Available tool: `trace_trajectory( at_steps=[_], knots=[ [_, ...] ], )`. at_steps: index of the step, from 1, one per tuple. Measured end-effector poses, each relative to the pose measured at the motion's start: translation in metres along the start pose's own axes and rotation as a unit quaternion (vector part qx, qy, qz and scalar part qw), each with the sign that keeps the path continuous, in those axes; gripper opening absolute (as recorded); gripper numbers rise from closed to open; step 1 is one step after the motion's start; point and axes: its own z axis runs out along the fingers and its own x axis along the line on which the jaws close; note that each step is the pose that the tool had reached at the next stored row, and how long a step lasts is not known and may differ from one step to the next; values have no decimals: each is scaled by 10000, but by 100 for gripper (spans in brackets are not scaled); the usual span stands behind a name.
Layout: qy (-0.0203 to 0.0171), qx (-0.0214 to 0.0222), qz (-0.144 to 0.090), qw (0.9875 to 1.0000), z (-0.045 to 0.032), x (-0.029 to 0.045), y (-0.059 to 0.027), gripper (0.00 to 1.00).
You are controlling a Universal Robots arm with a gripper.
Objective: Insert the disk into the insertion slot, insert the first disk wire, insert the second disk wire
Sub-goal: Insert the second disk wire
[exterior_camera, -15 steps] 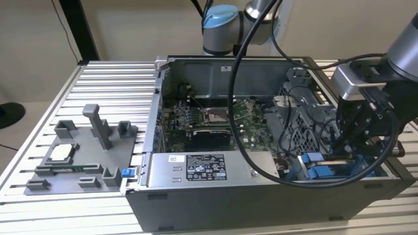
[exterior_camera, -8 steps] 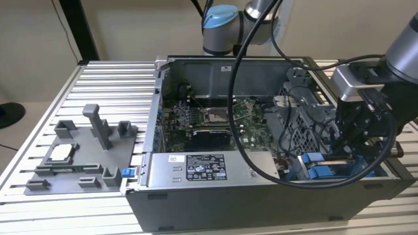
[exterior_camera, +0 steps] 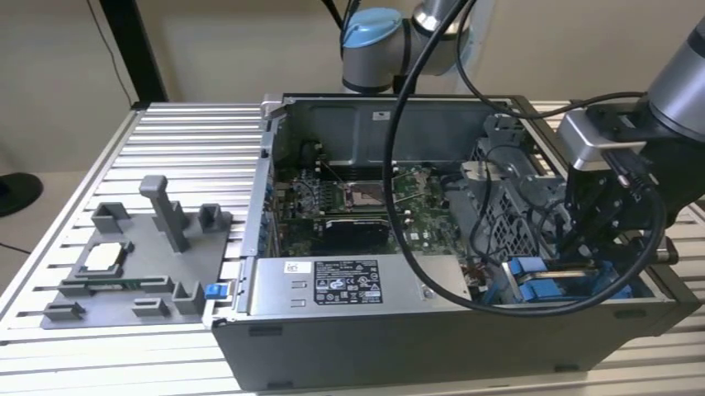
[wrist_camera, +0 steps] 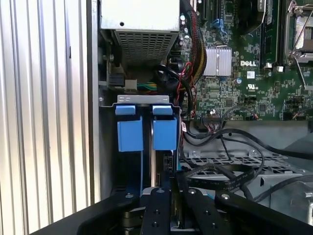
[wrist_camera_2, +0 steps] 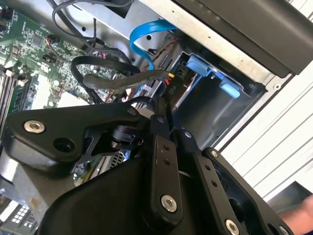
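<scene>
In the first wrist view the gripper (wrist_camera: 168, 196) hangs low over the drive bay, its black fingers (wrist_camera: 157, 205) drawn close together around what looks like a black wire (wrist_camera: 215, 174), though the grip itself is hidden. Just beyond, the disk (wrist_camera: 146, 132) in its blue frame sits inside the insertion slot (wrist_camera: 105, 147). Farther on lie the motherboard (wrist_camera: 244, 83) and the power supply (wrist_camera: 139, 29).

the disk (wrist_camera: 165, 131) in its bright blue carrier stands on edge inside the insertion slot (wrist_camera: 110, 147), a narrow grey metal bay at the case corner; blue tabs (exterior_camera: 547, 287) show there.
</scene>
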Motion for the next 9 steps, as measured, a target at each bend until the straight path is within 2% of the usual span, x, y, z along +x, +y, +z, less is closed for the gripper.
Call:
trace_trajectory(
  at_steps=[9],
  knots=[
    [3, 13, -1, 10000, 69, 2, 1, 0]
  ],
)
